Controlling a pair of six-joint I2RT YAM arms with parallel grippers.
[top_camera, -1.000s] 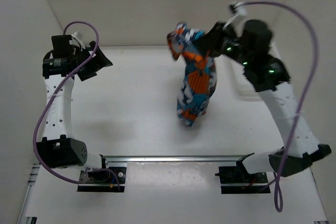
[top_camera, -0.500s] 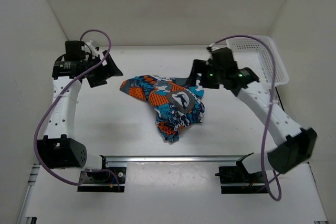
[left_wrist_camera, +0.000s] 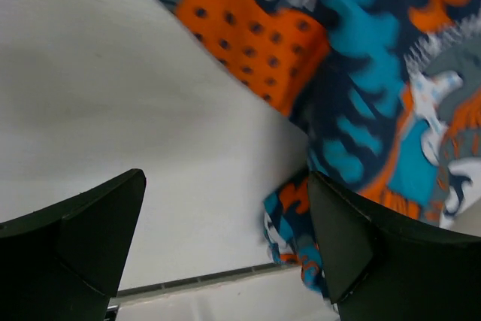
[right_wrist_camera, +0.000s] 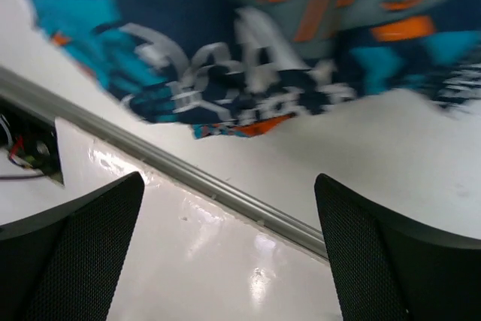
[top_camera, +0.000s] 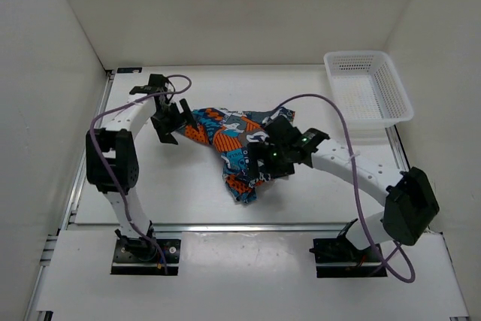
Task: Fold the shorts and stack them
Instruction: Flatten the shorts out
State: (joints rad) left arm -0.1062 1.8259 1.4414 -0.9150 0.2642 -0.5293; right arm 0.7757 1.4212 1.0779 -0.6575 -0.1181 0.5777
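The shorts (top_camera: 234, 145) lie crumpled on the table's middle, a patchwork print of teal, orange, navy and white. My left gripper (top_camera: 173, 122) stands open at their left end. In the left wrist view the cloth (left_wrist_camera: 376, 88) fills the upper right, and its edge runs behind the right finger (left_wrist_camera: 353, 249) of the left gripper (left_wrist_camera: 225, 242); bare table lies between the fingers. My right gripper (top_camera: 267, 160) hovers open over the shorts' right part. In the right wrist view the print (right_wrist_camera: 255, 50) spans the top, and the right gripper (right_wrist_camera: 229, 249) holds nothing.
A white mesh basket (top_camera: 376, 119) stands at the back right corner, with nothing seen in it. A metal rail (top_camera: 248, 226) runs along the near edge of the table, also seen as the rail (right_wrist_camera: 225, 195) under the right wrist. White walls close in the sides and back.
The right gripper held the shorts hanging in the air, let them drop onto the table, opened and came down over their right part. The left arm swung in to their left end.
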